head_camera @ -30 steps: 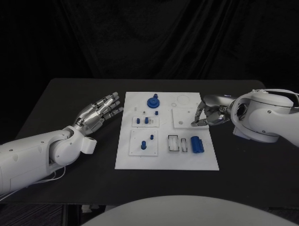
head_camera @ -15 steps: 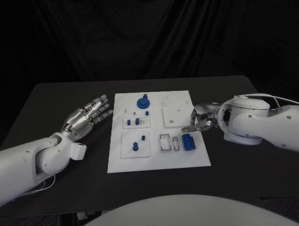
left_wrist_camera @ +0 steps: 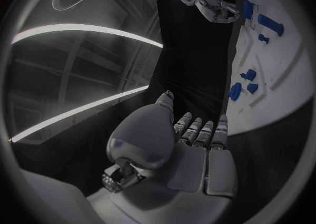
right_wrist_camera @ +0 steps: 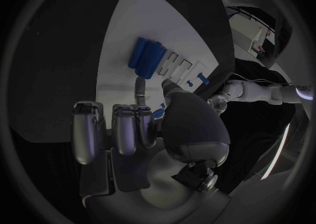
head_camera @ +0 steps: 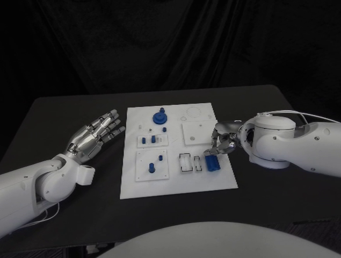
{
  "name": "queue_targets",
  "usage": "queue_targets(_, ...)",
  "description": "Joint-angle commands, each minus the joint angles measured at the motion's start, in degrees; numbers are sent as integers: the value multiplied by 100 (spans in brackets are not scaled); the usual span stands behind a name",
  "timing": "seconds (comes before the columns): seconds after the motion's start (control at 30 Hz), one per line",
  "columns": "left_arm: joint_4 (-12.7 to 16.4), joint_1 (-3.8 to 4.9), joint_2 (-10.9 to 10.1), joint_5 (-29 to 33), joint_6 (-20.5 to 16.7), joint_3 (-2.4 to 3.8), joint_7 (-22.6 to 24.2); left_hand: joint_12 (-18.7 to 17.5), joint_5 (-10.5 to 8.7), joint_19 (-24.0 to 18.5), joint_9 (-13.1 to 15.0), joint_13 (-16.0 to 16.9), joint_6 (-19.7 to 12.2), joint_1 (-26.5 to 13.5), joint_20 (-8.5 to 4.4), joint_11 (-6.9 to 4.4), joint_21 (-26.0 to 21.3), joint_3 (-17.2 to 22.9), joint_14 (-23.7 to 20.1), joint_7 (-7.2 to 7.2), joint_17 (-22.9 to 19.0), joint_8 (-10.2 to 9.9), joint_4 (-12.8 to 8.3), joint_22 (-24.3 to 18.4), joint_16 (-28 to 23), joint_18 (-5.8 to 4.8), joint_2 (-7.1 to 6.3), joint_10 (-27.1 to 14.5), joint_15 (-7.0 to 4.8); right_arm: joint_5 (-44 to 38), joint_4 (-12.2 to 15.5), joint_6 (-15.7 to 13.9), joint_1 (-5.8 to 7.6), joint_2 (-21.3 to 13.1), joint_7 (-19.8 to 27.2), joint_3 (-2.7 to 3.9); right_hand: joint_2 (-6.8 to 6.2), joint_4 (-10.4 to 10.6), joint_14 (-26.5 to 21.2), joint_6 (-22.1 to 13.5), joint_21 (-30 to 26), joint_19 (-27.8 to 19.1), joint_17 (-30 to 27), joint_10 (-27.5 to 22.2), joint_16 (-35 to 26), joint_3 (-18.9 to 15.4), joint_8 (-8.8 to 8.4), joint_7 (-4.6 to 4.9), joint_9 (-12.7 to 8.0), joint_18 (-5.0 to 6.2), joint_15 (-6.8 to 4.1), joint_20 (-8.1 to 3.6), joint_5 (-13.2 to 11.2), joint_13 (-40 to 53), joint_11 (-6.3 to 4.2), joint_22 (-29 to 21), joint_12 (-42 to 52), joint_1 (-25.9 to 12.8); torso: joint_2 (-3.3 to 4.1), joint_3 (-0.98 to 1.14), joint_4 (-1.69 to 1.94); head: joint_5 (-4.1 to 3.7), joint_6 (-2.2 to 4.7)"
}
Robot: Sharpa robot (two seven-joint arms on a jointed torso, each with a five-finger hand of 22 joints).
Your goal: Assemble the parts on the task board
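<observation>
Your right hand [head_camera: 223, 142] hovers, fingers curled and holding nothing, at the white task board's [head_camera: 178, 185] right edge. The blue cylindrical plastic part [head_camera: 213, 163] lies just at its 6 o'clock, long axis 12-to-6. Left hand [head_camera: 95, 133], fingers spread, sits well apart. No readable labels.

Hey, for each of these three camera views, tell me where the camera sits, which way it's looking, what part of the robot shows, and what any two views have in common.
Head view: on the robot's head, looking down at the black table and white task board; both arms show, left robot hand and right robot hand.
Left wrist view: behind the left robot hand, facing across the task board toward the right robot hand.
Right wrist view: behind the right robot hand, facing the task board and a large blue part.
Shared: all three show the task board; that blue part also lies in the head view.
</observation>
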Motion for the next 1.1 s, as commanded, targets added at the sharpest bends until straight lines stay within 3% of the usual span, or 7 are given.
queue_targets(0.03, 11, -7, 2, 30, 26, 6, 565, -17, 17, -17, 1, -1, 7, -7, 8, -14, 10, 32, -23, 19, -2, -5, 8, -5, 24, 102, -12, -20, -1, -159, -6, 54, -51, 16, -130, 1, -6, -10, 583, 36, 40, 488, 1424, 605, -2, 38, -29, 14, 5, -104, -24, -34, 23, 1507, -49, 1413, 14, 65, 0, -3, -6, 2, -1)
queue_targets(0.2, 5, -7, 5, 30, 33, 6, 557, -17, 17, -17, 1, -1, 7, -7, 8, -14, 10, 32, -23, 19, -2, -5, 8, -5, 24, 102, -12, -20, -1, -448, 7, 52, -107, 26, -159, 1, -44, 14, 581, 74, 67, 495, 1413, 605, -9, 14, -64, 16, 6, -110, -23, -34, -20, 1507, -46, 1421, 14, 46, -2, 0, 14, -14, -1)
queue_targets(0.6, -21, -12, 17, 30, 48, 6, 539, -17, 23, -16, 1, -1, 1, -2, 9, -25, 10, 41, -22, 32, -1, -6, 3, -5, 25, 102, -12, -21, -1, -813, 78, 81, -170, 30, -272, 1, -203, 103, 562, 346, 106, 497, 1311, 605, -71, -41, -134, -60, 127, -115, -64, -61, -308, 1507, -113, 1428, 14, -333, -1, 0, 7, -2, -1)
queue_targets(0.8, -26, -14, 19, 30, 53, 6, 527, -21, 26, -16, 0, -3, -5, 2, 10, -33, 10, 50, -24, 43, -2, -7, -2, -6, 24, 103, -12, -24, 0, -833, 90, 158, -208, 34, -331, 1, -235, 110, 554, 418, 93, 488, 1270, 605, -95, 3, -244, -74, 176, -111, -81, -78, -462, 1507, -128, 1422, 14, -577, -13, 5, 7, 9, -1)
queue_targets(1.1, -28, -17, 17, 30, 69, 6, 510, -21, 26, -16, 0, -3, -5, 2, 10, -33, 10, 50, -24, 43, -2, -7, -2, -6, 24, 103, -12, -24, 0, -840, 62, 240, -336, 63, -385, 1, -255, 109, 539, 413, 64, 468, 1191, 605, -139, 75, -556, -26, 125, -101, -75, -77, -603, 1507, -87, 1409, 14, -852, -17, 3, 8, 36, -1)
